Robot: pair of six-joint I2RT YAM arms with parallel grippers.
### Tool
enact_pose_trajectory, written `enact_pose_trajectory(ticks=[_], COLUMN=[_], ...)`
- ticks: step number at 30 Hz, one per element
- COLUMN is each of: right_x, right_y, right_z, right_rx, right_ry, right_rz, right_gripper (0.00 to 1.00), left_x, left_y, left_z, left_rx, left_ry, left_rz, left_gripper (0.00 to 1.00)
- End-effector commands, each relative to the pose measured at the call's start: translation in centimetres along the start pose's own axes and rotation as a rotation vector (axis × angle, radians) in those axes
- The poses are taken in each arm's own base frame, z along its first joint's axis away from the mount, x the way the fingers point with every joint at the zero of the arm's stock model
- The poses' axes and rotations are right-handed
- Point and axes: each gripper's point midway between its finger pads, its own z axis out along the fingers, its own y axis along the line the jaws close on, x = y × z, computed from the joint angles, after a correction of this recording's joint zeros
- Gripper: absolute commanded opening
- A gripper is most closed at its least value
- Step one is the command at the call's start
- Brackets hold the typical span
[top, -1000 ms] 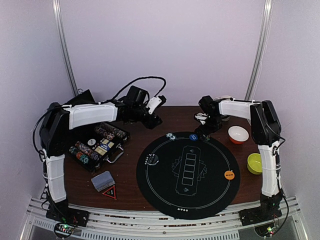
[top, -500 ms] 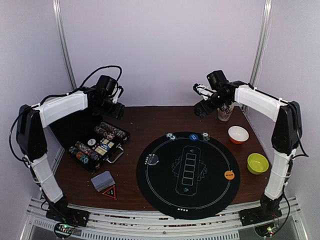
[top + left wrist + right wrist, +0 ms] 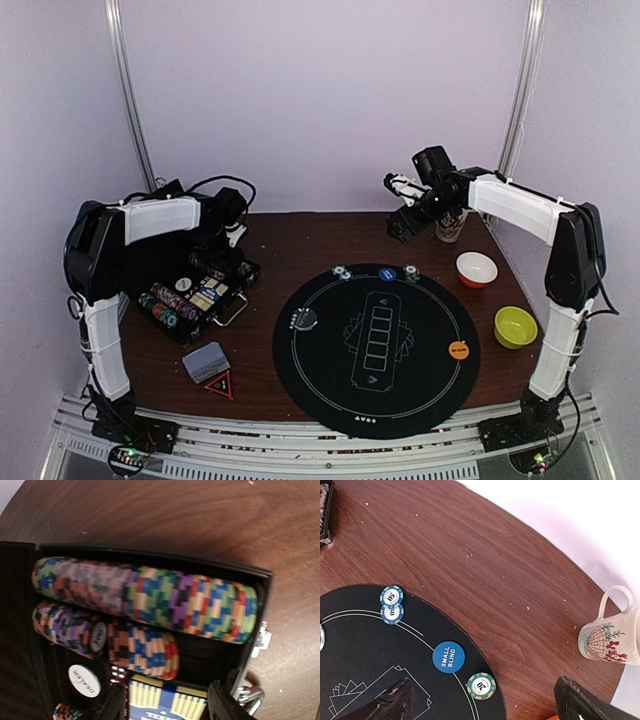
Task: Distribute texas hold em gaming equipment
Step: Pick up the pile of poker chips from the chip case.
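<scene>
**Left jaws astride card box; right jaws wide and empty**

The left gripper point(image 3: 167, 690) has its jaws part-spread, one finger on either side of the blue-and-yellow card box point(image 3: 167, 705) lying in the black case point(image 3: 205, 657). Contact with the box cannot be told. The right gripper point(image 3: 483, 681) has its jaws spread wide, holding nothing, above the far edge of the mat point(image 3: 365, 655).

The chip rows point(image 3: 150, 595) and the white dealer button point(image 3: 84, 681) sit in the case. Three chips point(image 3: 481, 686) and the blue button point(image 3: 448, 657) lie on the mat. A card deck point(image 3: 205, 361) lies on the bench point(image 3: 470, 555).

The card box is cut off at the frame edge, and the left of the case is lost in shadow.
</scene>
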Motion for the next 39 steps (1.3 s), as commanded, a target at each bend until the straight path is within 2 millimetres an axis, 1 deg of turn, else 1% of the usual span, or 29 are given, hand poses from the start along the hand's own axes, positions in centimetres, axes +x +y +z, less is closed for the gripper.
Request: enact_pose_trajectory(ticks=[1,7,10,14,16,20,22,26,30,32,34,36,37,38,39], right_x=[0.7,0.8,0.7,0.8,0.9,1.1,1.0,1.0,1.0,1.0,1.1,1.1,1.2,1.2,1.1], right_y=[0.2,0.2,0.3,0.4,0.4,0.4,0.4,0.3,0.4,0.5,0.5,0.5,0.4,0.4,0.4], right_z=[0.1,0.4,0.5,0.6,0.7,0.8,0.7,0.5,0.6,0.7,0.7,0.6,0.6,0.6,0.5], right_rx=[0.0,-0.001,-0.002,-0.007,-0.007,-0.008,-0.008,-0.001,-0.005,-0.007,-0.006,-0.003,-0.001,0.001,0.003], right_ry=[0.019,0.03,0.029,0.038,0.045,0.051,0.053,0.052,0.053,0.057,0.061,0.062,0.063,0.063,0.062], right_rz=[-0.01,-0.015,-0.017,-0.018,-0.017,-0.017,-0.018,-0.019,-0.014,-0.016,-0.017,-0.017,-0.017,-0.017,-0.017], right_gripper=[1.0,1.0,1.0,1.0,1.0,1.0,1.0,1.0,1.0,1.0,1.0,1.0,1.0,1.0,1.0], left_x=[-0.4,0.5,0.3,-0.6,-0.8,-0.4,-0.3,-0.6,-1.0,-1.3,-1.5,-1.6,-1.5,-1.5,-1.6], left_y=[2.3,2.5,2.5,1.8,1.8,2.6,2.6,2.5,3.2,3.4,3.3,2.8,2.7,2.7,2.7], left_z=[0.7,2.2,2.7,2.7,3.0,4.6,5.0,5.4,5.8,6.0,6.2,6.5,6.7,6.7,6.7], left_rx=[-0.043,-0.031,-0.007,0.043,0.037,0.004,0.003,0.01,0.012,0.026,0.045,0.076,0.081,0.083,0.084], left_ry=[0.004,0.038,0.028,-0.012,-0.017,0.011,0.022,0.019,0.002,-0.012,-0.027,-0.039,-0.04,-0.038,-0.04], left_rz=[-0.019,-0.012,-0.014,0.001,0.015,0.032,0.036,0.04,0.031,0.021,0.017,0.023,0.025,0.023,0.022], left_gripper=[0.61,0.65,0.66,0.66,0.68,0.67,0.66,0.61,0.6,0.57,0.56,0.53,0.5,0.45,0.34])
